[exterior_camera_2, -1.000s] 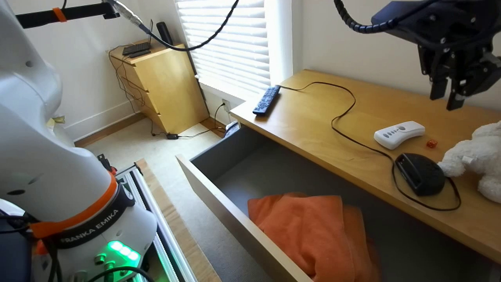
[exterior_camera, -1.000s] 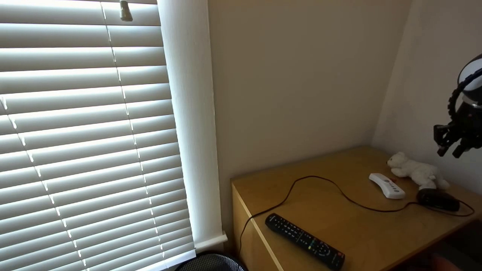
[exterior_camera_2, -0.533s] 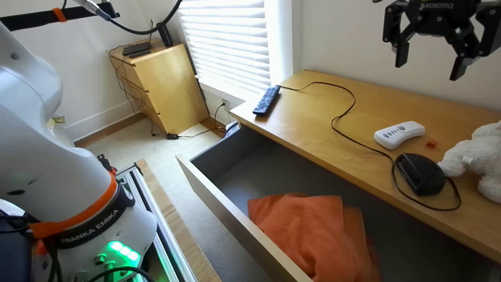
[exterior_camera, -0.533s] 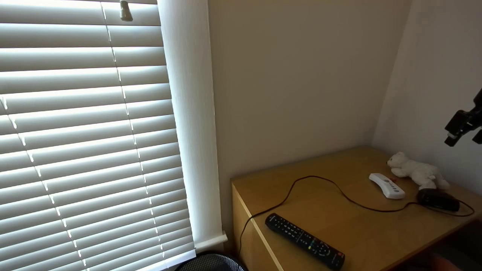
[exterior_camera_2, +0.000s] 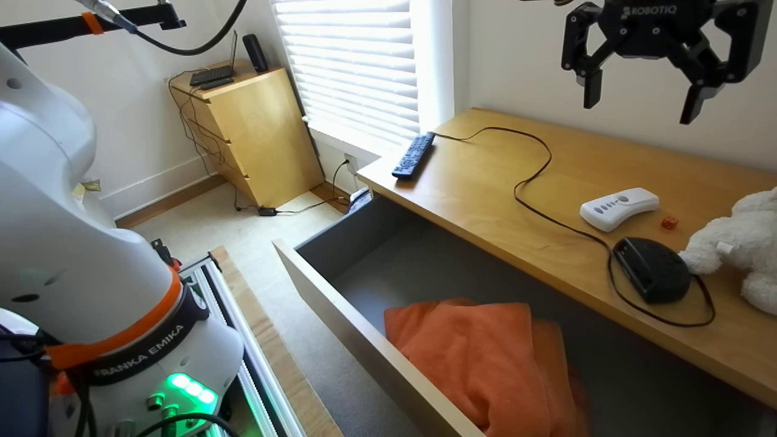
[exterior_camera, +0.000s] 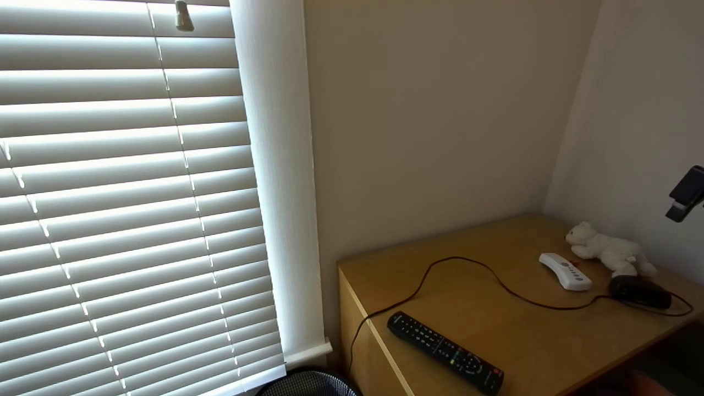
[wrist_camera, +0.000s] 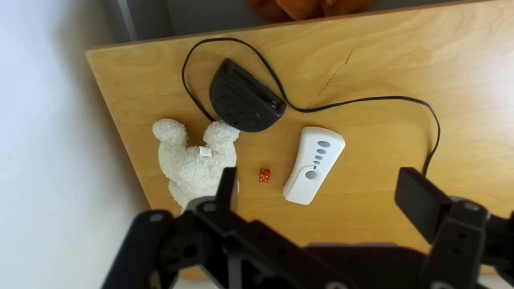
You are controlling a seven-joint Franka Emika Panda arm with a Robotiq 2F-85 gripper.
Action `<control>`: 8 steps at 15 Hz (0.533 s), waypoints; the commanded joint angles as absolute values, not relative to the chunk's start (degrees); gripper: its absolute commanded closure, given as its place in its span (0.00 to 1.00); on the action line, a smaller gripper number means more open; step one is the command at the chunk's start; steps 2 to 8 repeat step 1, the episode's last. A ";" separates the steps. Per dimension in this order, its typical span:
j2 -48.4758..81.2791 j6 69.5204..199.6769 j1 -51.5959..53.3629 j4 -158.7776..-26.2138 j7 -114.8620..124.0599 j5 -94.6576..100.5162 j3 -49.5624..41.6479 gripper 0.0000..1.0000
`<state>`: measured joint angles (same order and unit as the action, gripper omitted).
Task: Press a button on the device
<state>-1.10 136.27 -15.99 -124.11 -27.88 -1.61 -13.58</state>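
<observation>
The device (wrist_camera: 244, 98), a low black half-round gadget with a cable, sits on the wooden top near its front edge. Raised buttons (wrist_camera: 233, 110) are faintly visible on its curved side in the wrist view. In both exterior views the device (exterior_camera_2: 652, 270) (exterior_camera: 641, 292) is untouched. My gripper (exterior_camera_2: 640, 108) hangs high above the tabletop, well away from the device, pointing downward. Its fingers (wrist_camera: 421, 202) are spread wide with nothing between them. One exterior view cuts off most of the gripper, showing only a finger (exterior_camera: 685, 193) at the right edge.
A white gadget (wrist_camera: 314, 165), a red die (wrist_camera: 264, 175) and a white plush bear (wrist_camera: 196, 168) lie beside the device. The long black remote control (exterior_camera_2: 414, 155) is at the far end. A black cable (exterior_camera_2: 534, 173) crosses the top. Below, an open drawer (exterior_camera_2: 370, 346) holds orange cloth (exterior_camera_2: 467, 358).
My gripper has opened from a narrow gap to a wide one. It has turned and risen, then shifted slightly left in an exterior view. The objects on the tabletop have stayed put.
</observation>
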 commanded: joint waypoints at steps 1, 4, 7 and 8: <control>-1.16 136.17 -15.40 -124.14 -27.90 -1.52 -14.14 0.00; -1.16 136.17 -15.40 -124.14 -27.90 -1.52 -14.14 0.00; -1.16 136.17 -15.40 -124.14 -27.90 -1.52 -14.14 0.00; -1.16 136.17 -15.40 -124.14 -27.90 -1.52 -14.14 0.00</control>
